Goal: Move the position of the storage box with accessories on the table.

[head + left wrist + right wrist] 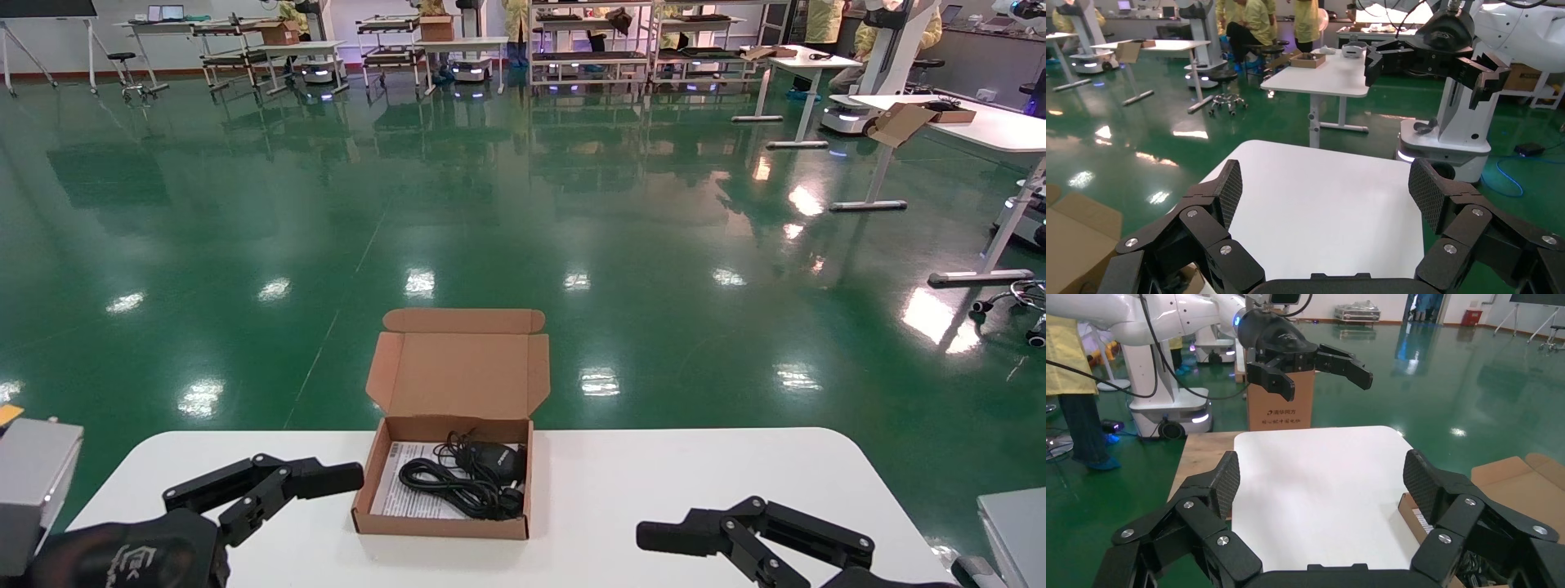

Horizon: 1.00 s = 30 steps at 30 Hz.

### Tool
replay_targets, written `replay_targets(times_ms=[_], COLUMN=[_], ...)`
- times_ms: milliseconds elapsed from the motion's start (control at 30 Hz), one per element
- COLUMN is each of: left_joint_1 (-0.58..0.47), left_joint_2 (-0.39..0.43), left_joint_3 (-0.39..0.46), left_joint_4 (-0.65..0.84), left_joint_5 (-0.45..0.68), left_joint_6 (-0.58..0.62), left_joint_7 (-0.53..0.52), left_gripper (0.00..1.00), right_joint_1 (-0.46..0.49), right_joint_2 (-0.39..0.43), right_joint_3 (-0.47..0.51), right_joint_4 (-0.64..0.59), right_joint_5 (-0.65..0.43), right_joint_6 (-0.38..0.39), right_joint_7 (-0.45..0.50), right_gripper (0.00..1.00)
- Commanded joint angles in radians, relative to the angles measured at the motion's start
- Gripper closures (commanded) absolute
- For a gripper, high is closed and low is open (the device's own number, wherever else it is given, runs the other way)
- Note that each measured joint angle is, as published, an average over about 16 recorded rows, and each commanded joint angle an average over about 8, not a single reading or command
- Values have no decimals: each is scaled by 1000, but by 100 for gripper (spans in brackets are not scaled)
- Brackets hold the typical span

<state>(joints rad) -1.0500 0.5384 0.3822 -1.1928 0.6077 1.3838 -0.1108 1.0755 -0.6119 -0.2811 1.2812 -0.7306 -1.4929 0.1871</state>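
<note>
A: Brown corrugated cardboard, that is what the storage box [445,482] is made of. It is small and shallow, and it sits on the white table [654,474], at the far edge and a little left of the middle as the head view shows it.

B: Is it shut?

A: No. The hinged lid [458,367] stands up at the back, reaching out past the table edge over the green floor [523,229], with a side tab folded out on each side and a tuck flap along its top.

B: And inside?

A: A white printed paper sheet [400,490] lies flat on the bottom. On top of it, towards the right side, rests a black power adapter [494,459] with its black cable [449,483] coiled beside it, towards the front of the box.

B: Where are the robot's arms?

A: The left tool [327,482] is just left of the box, its black fingers pointing right, high above the table. The left wrist view shows its two fingers spread wide, nothing between them. The right tool [670,543] is high over the table at the front right, well apart from the box, pointing left. Its fingers are spread wide too and hold nothing; a corner of the box shows past one finger in the right wrist view.

B: Anything farther off?

A: Other white desks [964,122], metal shelving racks [588,41] and people in yellow coats along the far wall.
</note>
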Motion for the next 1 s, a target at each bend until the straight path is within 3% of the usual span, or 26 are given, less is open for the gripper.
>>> replay_targets(times_ms=[33, 667, 1000], left_joint_1=[0, 0, 0], left_joint_2=[0, 0, 0], left_joint_3=[0, 0, 0], left_joint_4=[0, 0, 0], left_joint_5=[0, 0, 0], left_joint_6=[0, 0, 0], left_joint_7=[0, 0, 0], left_gripper=[0, 0, 0], right_joint_1=[0, 14, 197], right_joint_2=[0, -10, -138], right_joint_3=[0, -18, -160], right_joint_4=[0, -10, -130], right_joint_5=[0, -45, -257], right_joint_6=[0, 27, 152], right_joint_7=[0, 11, 263], right_gripper=[0, 0, 0])
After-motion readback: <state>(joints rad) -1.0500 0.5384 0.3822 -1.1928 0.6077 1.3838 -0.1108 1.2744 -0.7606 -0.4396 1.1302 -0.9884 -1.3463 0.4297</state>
